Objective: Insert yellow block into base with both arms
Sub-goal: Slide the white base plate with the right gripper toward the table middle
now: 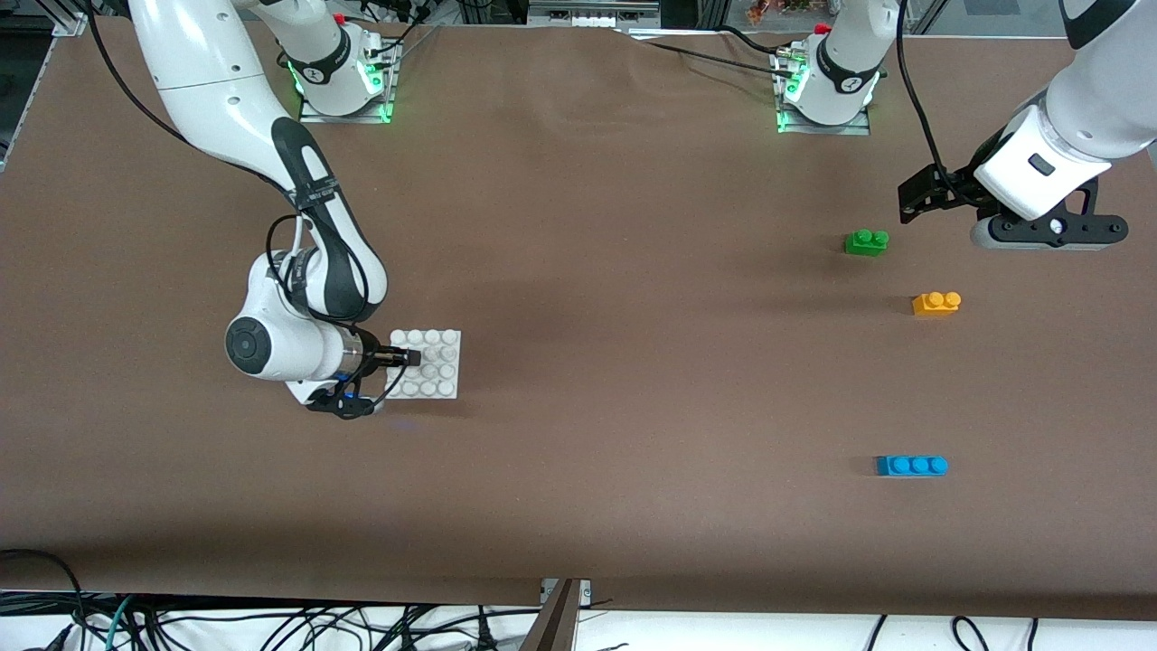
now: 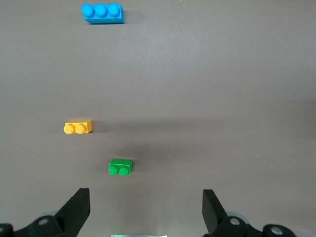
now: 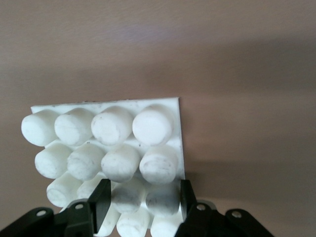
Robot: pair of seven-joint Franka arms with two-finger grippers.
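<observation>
Moving the base (image 1: 432,364) toward the middle looks like the step in hand: the right gripper (image 1: 404,356) moves low at the right arm's end of the table with its jaws closed on studs at the plate's edge, seen plainly in the right wrist view, where the black fingers (image 3: 101,200) pinch a pair of white pegs. The left gripper (image 2: 146,210) hangs with its jaws spread as wide as they go and nothing between them, above the table near the green brick (image 1: 866,241) at the left arm's end. The yellow block (image 1: 935,303) has not been picked up – it lies flat on the brown table (image 1: 633,316), studs up, nearer the front camera than the green brick and farther from it than the blue brick (image 1: 911,465), well apart from the plate. Next, I judge, the left arm must move over the yellow block, not the green one directly ahead of it, drop, and close across its narrow sides. The block is a small orange-yellow piece with two round studs – likely light and easy to nudge askew
</observation>
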